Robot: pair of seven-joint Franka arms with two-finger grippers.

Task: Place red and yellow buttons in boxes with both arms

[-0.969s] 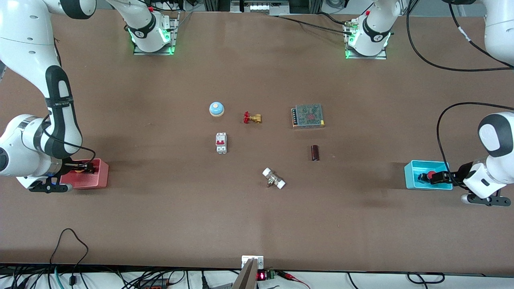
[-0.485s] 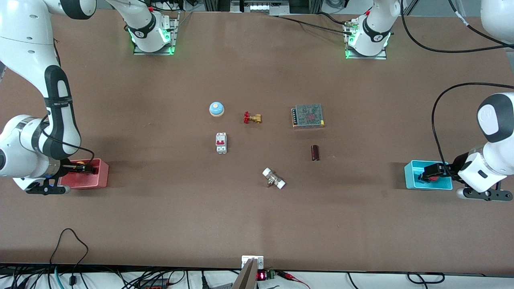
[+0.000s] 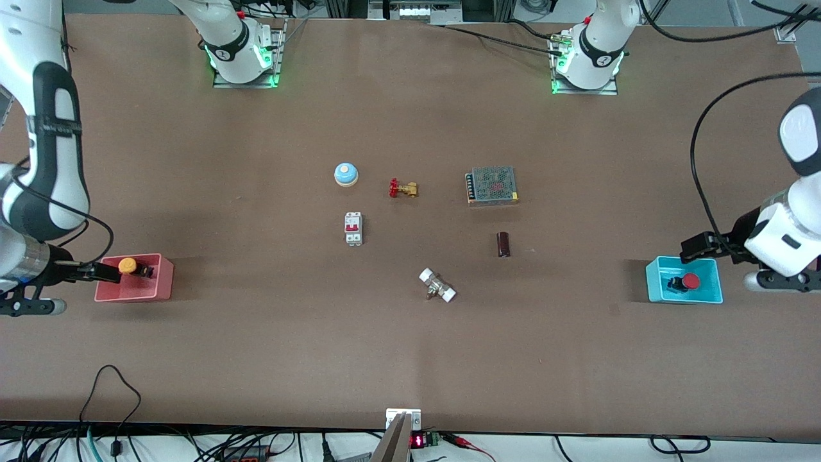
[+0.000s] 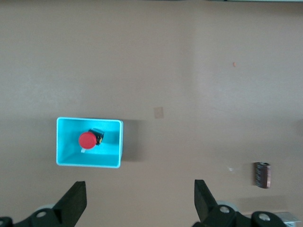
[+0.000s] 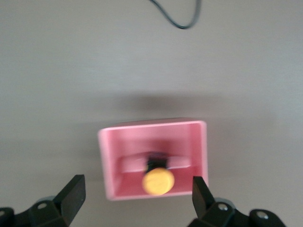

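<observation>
The orange-yellow button [image 3: 128,265] lies in the pink-red box [image 3: 151,290] at the right arm's end of the table. My right gripper [image 3: 102,274] is open and empty, raised over that box's outer edge. In the right wrist view the button [image 5: 158,181] sits in the box [image 5: 106,161] between my spread fingers [image 5: 71,191]. The red button [image 3: 690,280] lies in the cyan box [image 3: 654,282] at the left arm's end. My left gripper [image 3: 696,246] is open and empty above the table beside it. The left wrist view shows the button [image 4: 87,140] in the box [image 4: 113,161].
Mid-table stand a blue-and-white dome [image 3: 346,174], a brass valve with a red handle [image 3: 403,188], a grey power supply [image 3: 492,185], a white circuit breaker [image 3: 353,228], a dark cylinder [image 3: 503,244] and a white-ended fitting [image 3: 437,285].
Both grippers were down in their boxes with the buttons; both have let go and risen away. The buttons stay in the boxes.
</observation>
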